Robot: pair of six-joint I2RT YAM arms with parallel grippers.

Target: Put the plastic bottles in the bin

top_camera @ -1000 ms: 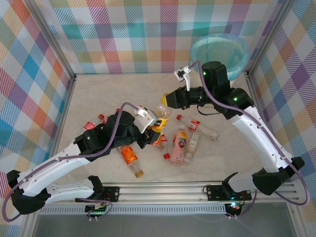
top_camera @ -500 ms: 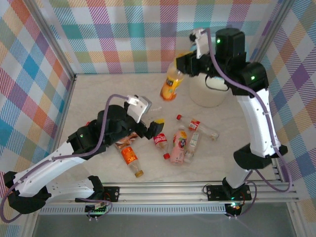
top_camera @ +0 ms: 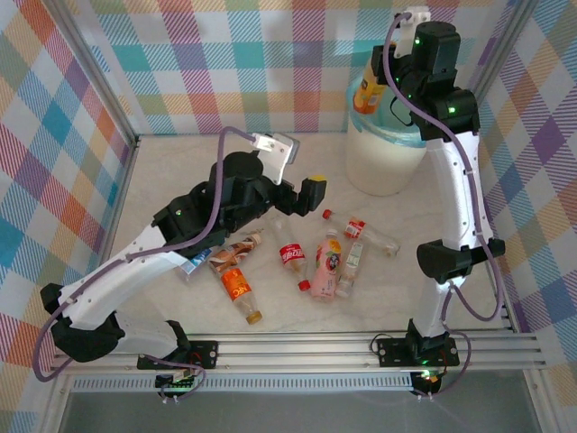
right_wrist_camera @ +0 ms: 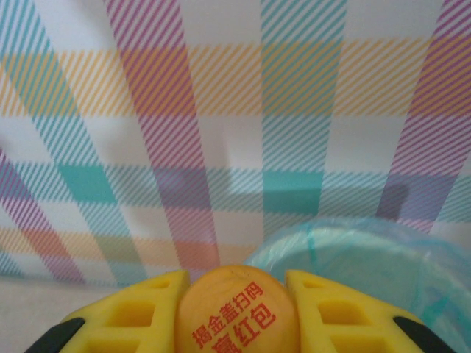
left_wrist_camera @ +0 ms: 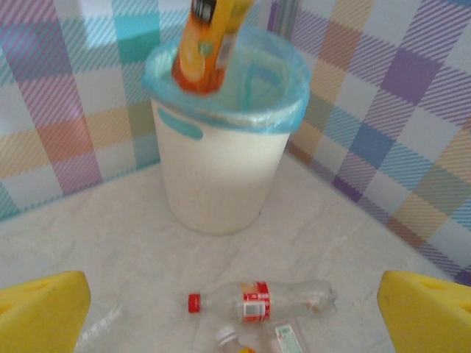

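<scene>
Above the blue-lined white bin at the far right corner of the bench hangs an orange bottle, label orange, clamped in the right gripper. Left gripper: jaws wide, empty, over scattered bottles.

Bin straight ahead of my left wrist camera.
I see the white, blue-bagged bin at 12 o'clock, an orange bottle over its mouth; a clear red-capped bottle lies at 6 o'clock between my left gripper's wide-spread yellow fingers.
</scene>
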